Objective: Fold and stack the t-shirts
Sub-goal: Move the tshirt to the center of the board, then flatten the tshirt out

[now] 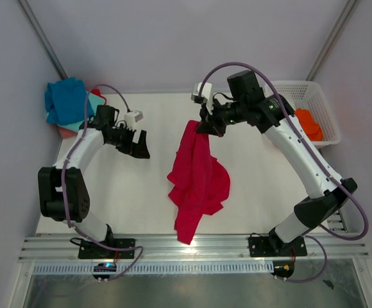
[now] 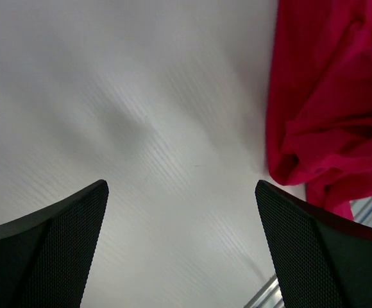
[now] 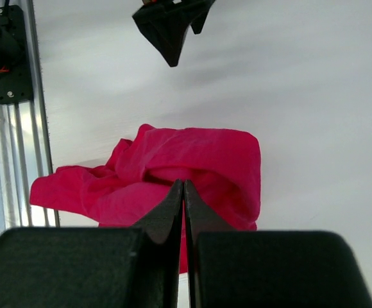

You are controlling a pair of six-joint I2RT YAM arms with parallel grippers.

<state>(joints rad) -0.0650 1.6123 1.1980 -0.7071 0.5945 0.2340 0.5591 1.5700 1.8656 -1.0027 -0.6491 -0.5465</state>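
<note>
Pinching crimson t-shirt by its edge in right hand, left hand released, empty

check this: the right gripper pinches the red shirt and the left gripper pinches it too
Not the left one: the left gripper is wide open and empty, beside the red shirt, as the left wrist view shows. The right gripper does pinch it.
</note>
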